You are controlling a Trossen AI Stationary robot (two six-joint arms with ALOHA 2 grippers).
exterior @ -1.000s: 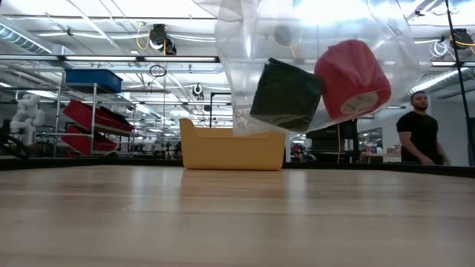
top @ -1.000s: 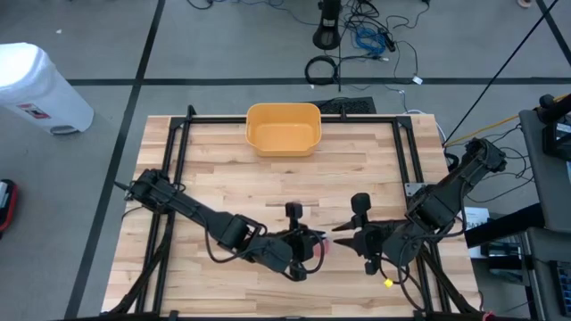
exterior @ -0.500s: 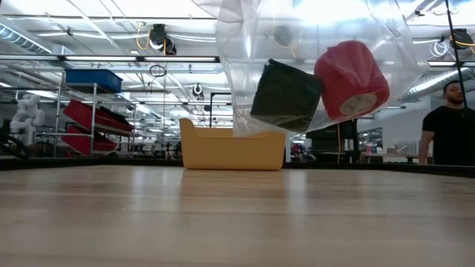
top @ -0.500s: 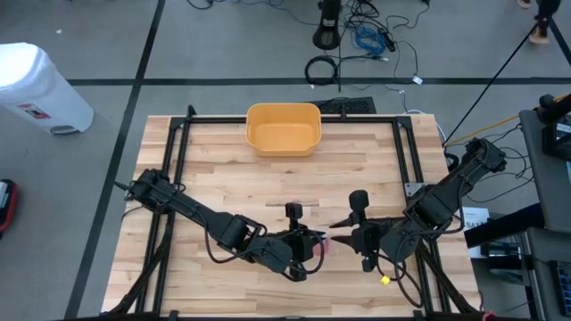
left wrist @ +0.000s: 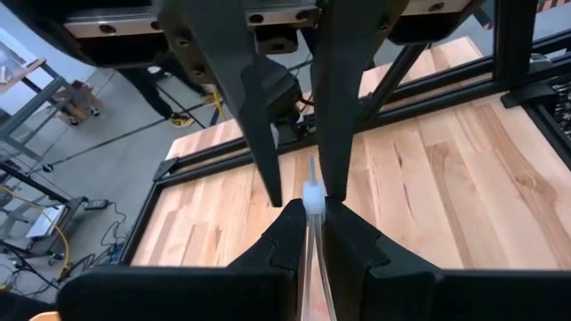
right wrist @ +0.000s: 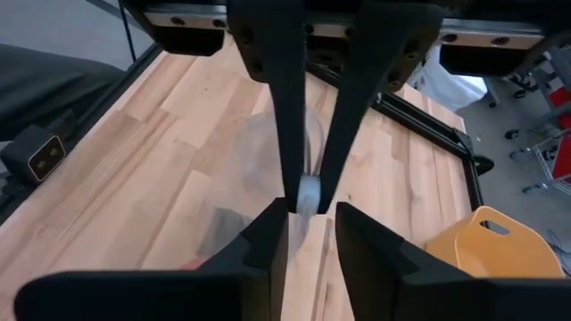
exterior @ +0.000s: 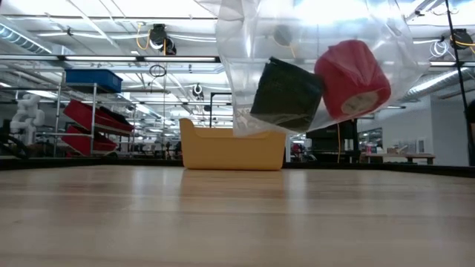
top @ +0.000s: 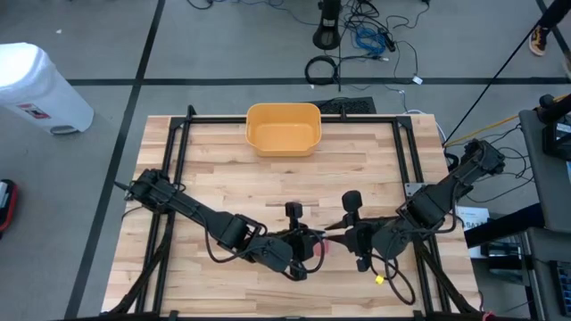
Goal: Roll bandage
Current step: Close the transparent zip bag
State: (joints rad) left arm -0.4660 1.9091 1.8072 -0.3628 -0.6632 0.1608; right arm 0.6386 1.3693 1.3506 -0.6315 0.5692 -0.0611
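You see both arms meeting over the near half of the table (top: 223,169), raised and almost nose to nose. The left gripper (top: 314,242) reaches in from the left side; the right gripper (top: 337,234) reaches in from the right.

Between them hangs a clear plastic bag (exterior: 312,52). In the low view it is lifted off the table, and inside it you see a red bandage roll (exterior: 352,78) and, just beside it, a black bandage roll (exterior: 286,95). Both rolls sit in the lower part of the bag, above the wood surface and not touching it.

Left gripper: in the left wrist view its fingers (left wrist: 335,107) stand narrow, pinched on the white edge of the bag (left wrist: 311,194) at their tips. The clear film runs back from that point between the fingers.

Right gripper: in the right wrist view its fingers (right wrist: 290,98) converge on the same kind of pale bag edge (right wrist: 309,192), with the tips not yet closed on it. The jaws are narrow. The clear film and a red spot show beyond, low over the table.

A yellow bin (top: 283,128) stands at the far edge of the table, centred, well apart from both grippers. In the low view it appears behind the bag.
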